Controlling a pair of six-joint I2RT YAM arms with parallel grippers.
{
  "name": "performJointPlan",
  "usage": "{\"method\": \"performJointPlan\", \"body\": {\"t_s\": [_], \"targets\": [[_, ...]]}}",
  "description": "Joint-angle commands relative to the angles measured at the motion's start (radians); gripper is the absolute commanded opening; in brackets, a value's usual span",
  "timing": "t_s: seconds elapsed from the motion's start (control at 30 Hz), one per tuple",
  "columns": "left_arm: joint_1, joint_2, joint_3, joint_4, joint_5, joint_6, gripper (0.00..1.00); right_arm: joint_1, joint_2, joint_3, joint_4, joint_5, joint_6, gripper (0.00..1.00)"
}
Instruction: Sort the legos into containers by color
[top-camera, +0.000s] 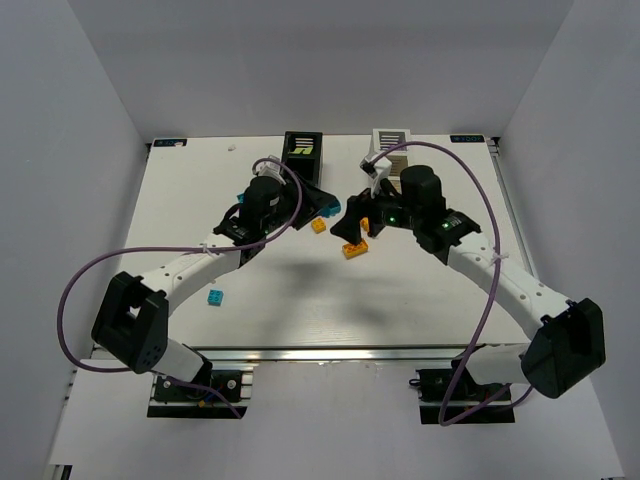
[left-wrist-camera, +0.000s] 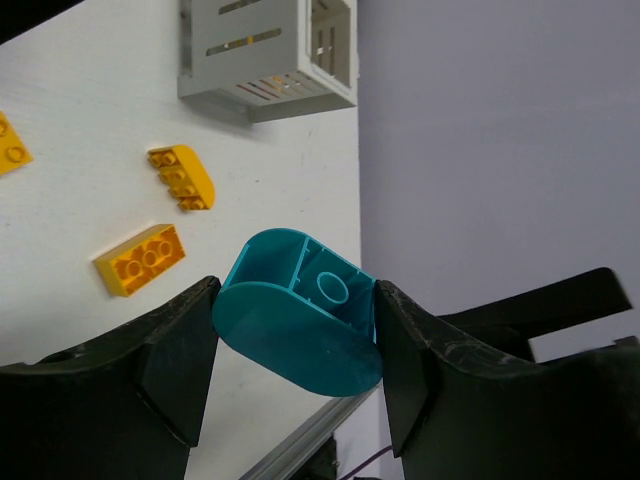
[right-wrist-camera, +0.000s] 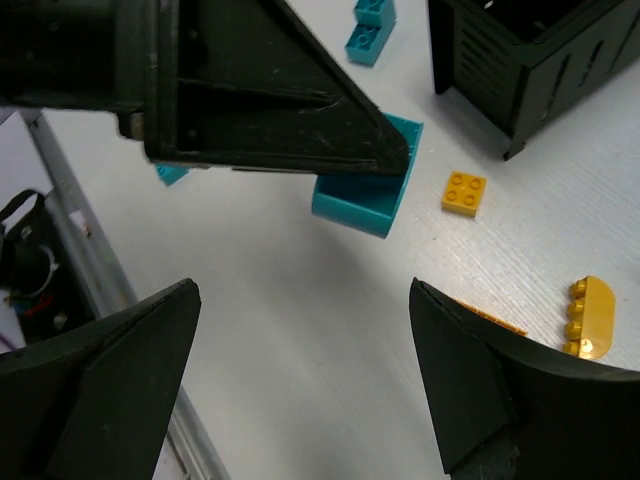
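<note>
My left gripper (left-wrist-camera: 295, 300) is shut on a cyan lego with a rounded side (left-wrist-camera: 300, 325), held above the table. In the top view this gripper (top-camera: 318, 202) and its cyan lego (top-camera: 327, 209) hang just in front of the black container (top-camera: 303, 152). My right gripper (right-wrist-camera: 303, 300) stands open and empty over bare table, facing the left one. From above, the right gripper (top-camera: 352, 228) is beside an orange lego (top-camera: 355, 250). The white container (top-camera: 391, 141) stands behind it. More orange legos lie nearby: a small square one (right-wrist-camera: 465, 193) and a rounded one (right-wrist-camera: 590, 318).
A cyan lego (top-camera: 213, 298) lies alone at the table's front left. Two cyan legos (right-wrist-camera: 370, 30) lie beside the black container (right-wrist-camera: 530, 60). The left wrist view shows the white container (left-wrist-camera: 265, 50) and orange legos (left-wrist-camera: 140, 260) (left-wrist-camera: 183, 177). The table's metal edge rail (top-camera: 330, 354) runs along the front.
</note>
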Motion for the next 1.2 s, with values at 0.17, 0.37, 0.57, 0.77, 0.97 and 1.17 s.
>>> {"method": "performJointPlan", "body": {"t_s": [0.17,0.37,0.57,0.77,0.97,1.17], "targets": [[-0.015,-0.014,-0.017,0.122,-0.024,-0.123,0.00,0.055,0.052,0.021,0.159,0.280,0.101,0.89],[-0.021,-0.009,-0.027,0.144,-0.017,-0.146,0.00,0.079,0.075,0.019,0.232,0.333,0.087,0.86],[-0.022,0.000,-0.039,0.176,-0.009,-0.175,0.00,0.090,0.072,-0.034,0.363,0.330,0.061,0.70],[-0.024,0.003,-0.057,0.216,-0.008,-0.207,0.00,0.096,0.109,-0.025,0.378,0.336,0.026,0.58],[-0.025,0.009,-0.057,0.236,-0.003,-0.224,0.00,0.096,0.115,-0.034,0.409,0.335,0.004,0.46],[-0.024,0.008,-0.064,0.242,-0.017,-0.259,0.33,0.098,0.121,-0.028,0.406,0.310,-0.016,0.07]]}}
